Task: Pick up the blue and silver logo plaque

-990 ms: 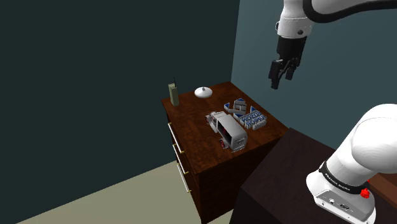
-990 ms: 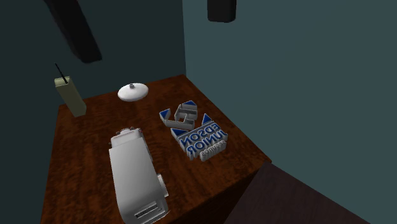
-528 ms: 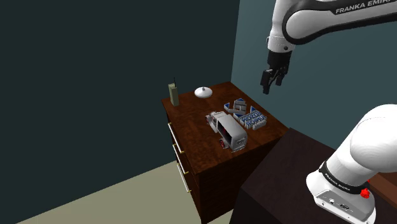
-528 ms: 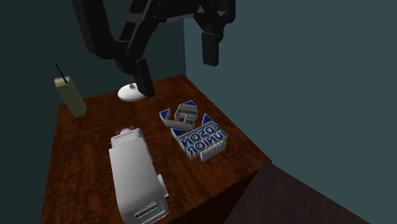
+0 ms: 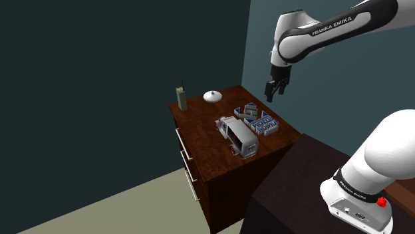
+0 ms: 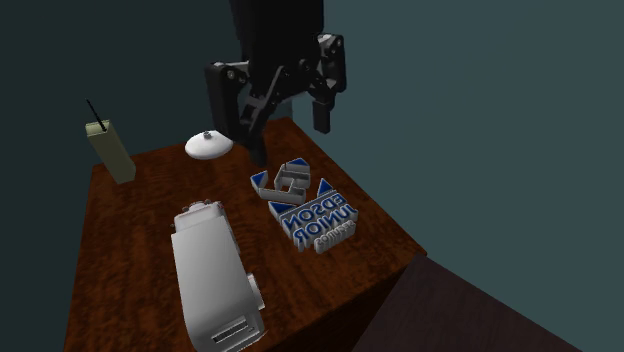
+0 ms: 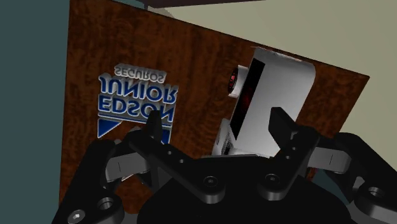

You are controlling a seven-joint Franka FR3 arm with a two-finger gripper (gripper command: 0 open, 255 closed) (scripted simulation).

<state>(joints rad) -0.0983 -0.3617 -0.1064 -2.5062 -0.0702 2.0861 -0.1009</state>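
Observation:
The blue and silver logo plaque lies flat on the dark wooden dresser top, near the shoulder view's right edge of it. In the second exterior view the plaque reads as raised letters with blue faces and silver sides. My black gripper hangs in the air above and behind the plaque, open, with nothing between its fingers. Seen from the second exterior camera, the gripper hovers over the far end of the plaque. In the wrist view the plaque lies beyond one fingertip, not between the fingers.
A white and silver toy van lies beside the plaque, toward the dresser's front. A white dish and an olive handset with an antenna stand at the back. A teal wall rises behind. My dark stand adjoins the dresser.
The arm has swung down and toward the shoulder view's left, bringing the gripper from high beside the wall to just above the plaque's far end. Objects on the dresser have not moved.

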